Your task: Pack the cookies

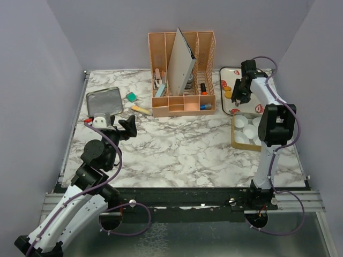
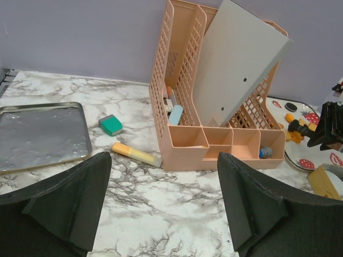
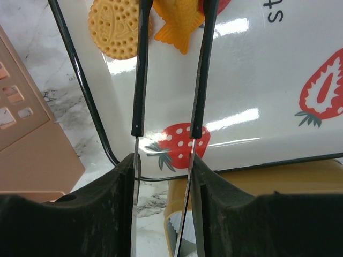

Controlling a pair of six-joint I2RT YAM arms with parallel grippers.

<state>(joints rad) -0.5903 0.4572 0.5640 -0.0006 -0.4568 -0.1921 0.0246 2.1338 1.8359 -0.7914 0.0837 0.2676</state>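
Note:
The cookies [image 1: 228, 91] lie on a white strawberry-print tray [image 1: 229, 72] at the far right. In the right wrist view a round cookie [image 3: 113, 29] and a fish-shaped cookie [image 3: 179, 27] lie on the tray [image 3: 257, 69]. My right gripper [image 3: 163, 160] is shut on metal tongs [image 3: 140, 64], whose black-tipped arms stand either side of the fish-shaped cookie. It hovers over the tray's near edge [image 1: 241, 91]. My left gripper [image 1: 115, 126] is open and empty over the table's left side [image 2: 163, 160]. Several cookies [image 2: 292, 128] also show in the left wrist view.
A yellow box [image 1: 235, 134] with white paper cups [image 1: 244, 123] sits just in front of the tray. A peach desk organizer [image 1: 182, 75] stands at the back centre. A metal tray [image 1: 103, 101], green eraser [image 1: 131, 97] and yellow highlighter [image 1: 141, 110] lie at the left.

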